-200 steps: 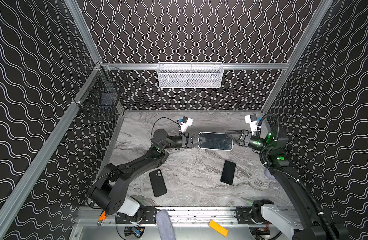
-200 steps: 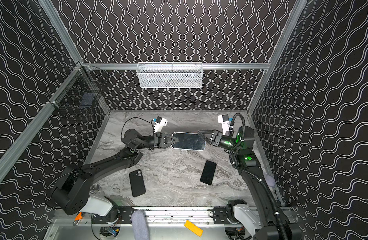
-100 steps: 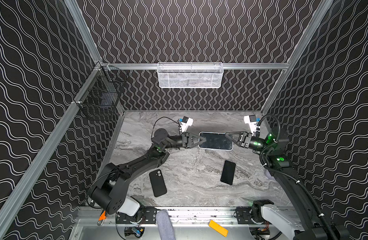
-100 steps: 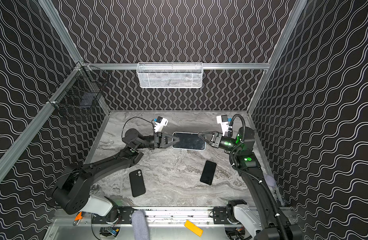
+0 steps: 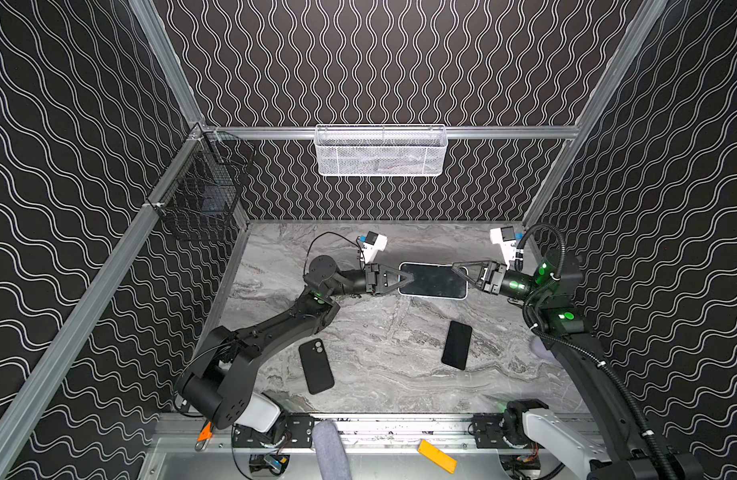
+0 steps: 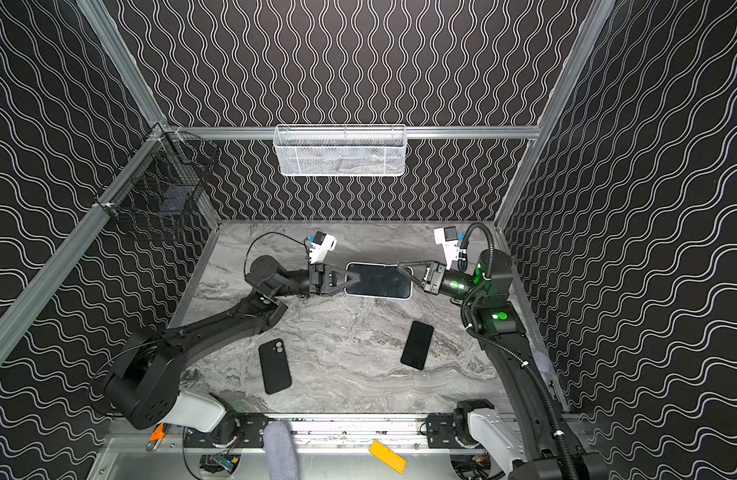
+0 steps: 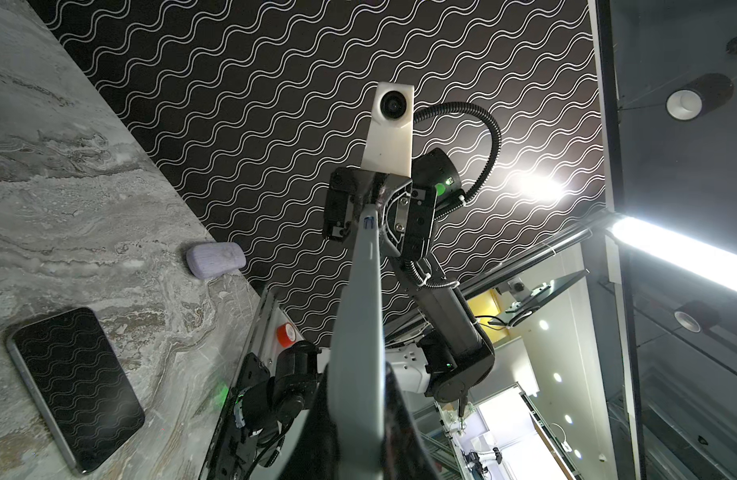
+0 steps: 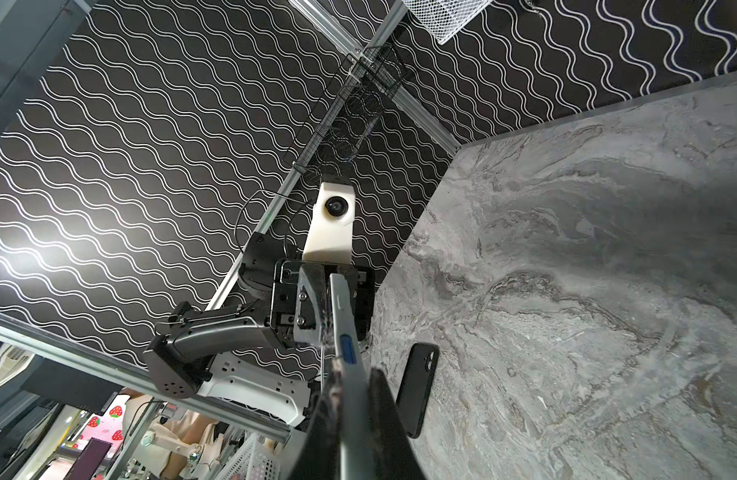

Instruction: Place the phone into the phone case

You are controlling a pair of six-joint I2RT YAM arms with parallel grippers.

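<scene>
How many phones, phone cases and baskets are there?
Phones: 2 (light-edged phone, black phone)
Phone cases: 1 (black phone case)
Baskets: 2 (white basket, black basket)
Total: 5

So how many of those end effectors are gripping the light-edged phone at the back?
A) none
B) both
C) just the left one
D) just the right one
B: the left end effector and the right end effector are each shut on an opposite short end of the phone.
</scene>
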